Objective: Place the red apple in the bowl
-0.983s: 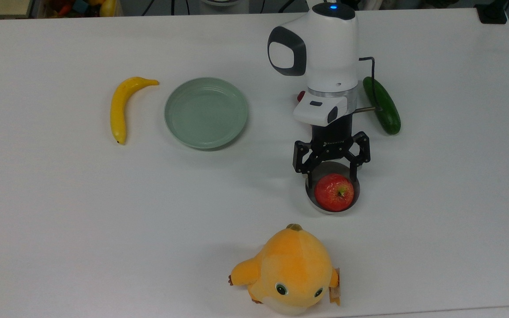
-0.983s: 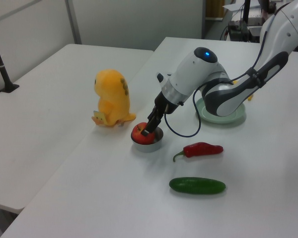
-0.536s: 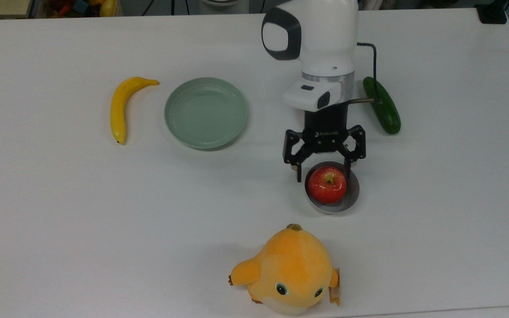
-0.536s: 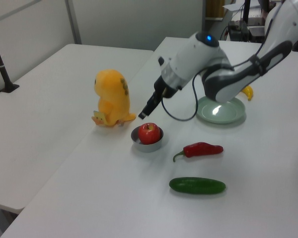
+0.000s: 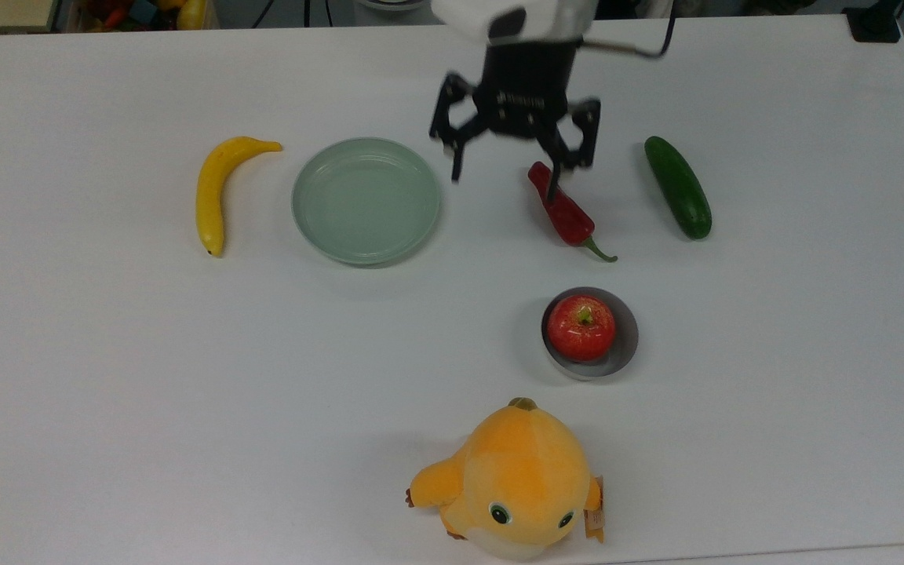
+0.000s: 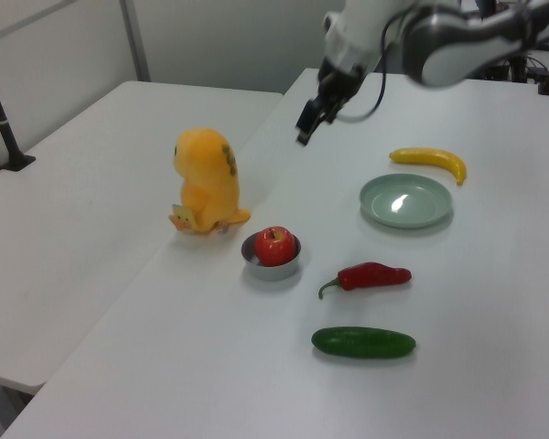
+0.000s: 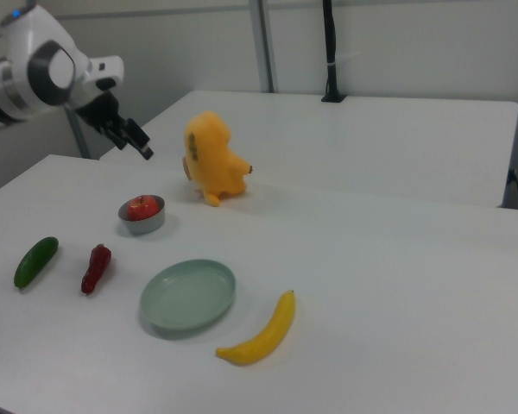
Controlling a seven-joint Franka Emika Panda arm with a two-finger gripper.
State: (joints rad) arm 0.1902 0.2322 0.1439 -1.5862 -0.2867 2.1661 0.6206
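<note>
The red apple (image 5: 581, 327) rests inside the small grey bowl (image 5: 627, 348), stem up, also seen as the apple (image 6: 275, 246) in the bowl (image 6: 273, 269) in the left view and the apple (image 7: 142, 207) in the bowl (image 7: 143, 222) in the right view. My gripper (image 5: 504, 183) hangs open and empty high above the table, well away from the bowl toward the top view's upper edge, over the chili pepper. It is the dark gripper (image 6: 306, 128) in the left view and the gripper (image 7: 138, 145) in the right view.
A red chili pepper (image 5: 566, 212) and a green cucumber (image 5: 678, 197) lie beyond the bowl. A pale green plate (image 5: 366, 199) and a banana (image 5: 216, 188) sit to the top view's left. An orange plush toy (image 5: 512, 480) stands near the front edge.
The open gripper has risen and drawn back from the bowl toward the top view's upper edge, uncovering the chili pepper. The apple stays in the bowl.
</note>
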